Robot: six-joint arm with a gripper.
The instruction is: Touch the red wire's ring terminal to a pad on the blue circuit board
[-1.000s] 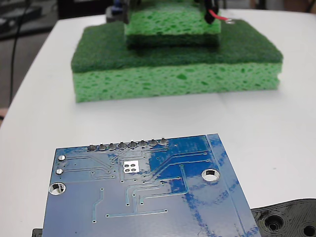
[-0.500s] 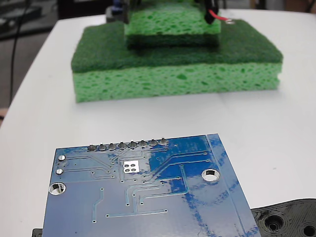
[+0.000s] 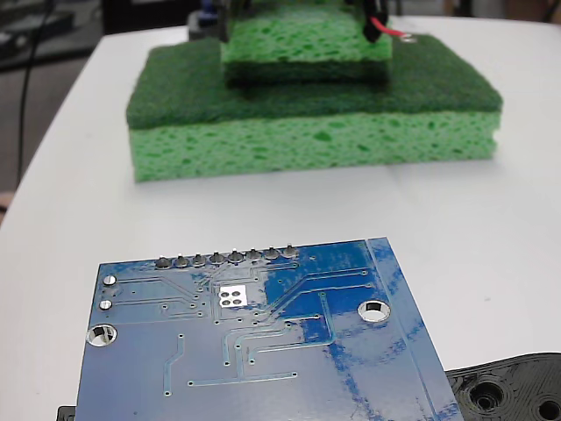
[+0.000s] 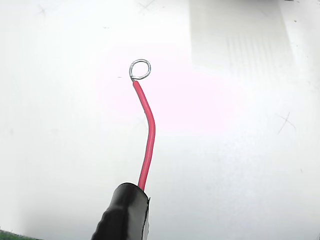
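Observation:
The blue circuit board (image 3: 263,351) lies flat at the near edge of the fixed view, and its small silvery pad (image 3: 232,296) sits just below a row of solder blobs (image 3: 226,259). Far behind it, at the top edge, the red wire (image 3: 379,26) pokes out of a black sleeve above the green sponges, with the ring terminal (image 3: 408,37) at its right end. In the wrist view the red wire (image 4: 148,135) curves up from the black sleeve (image 4: 122,215) to the ring terminal (image 4: 140,69), over bare white table. The gripper's fingers show in neither view.
A large green sponge (image 3: 316,132) with a smaller sponge (image 3: 302,44) stacked on it stands between the wire and the board. A black plastic piece with holes (image 3: 513,390) lies at the board's right corner. The board has large silver-rimmed holes (image 3: 375,310).

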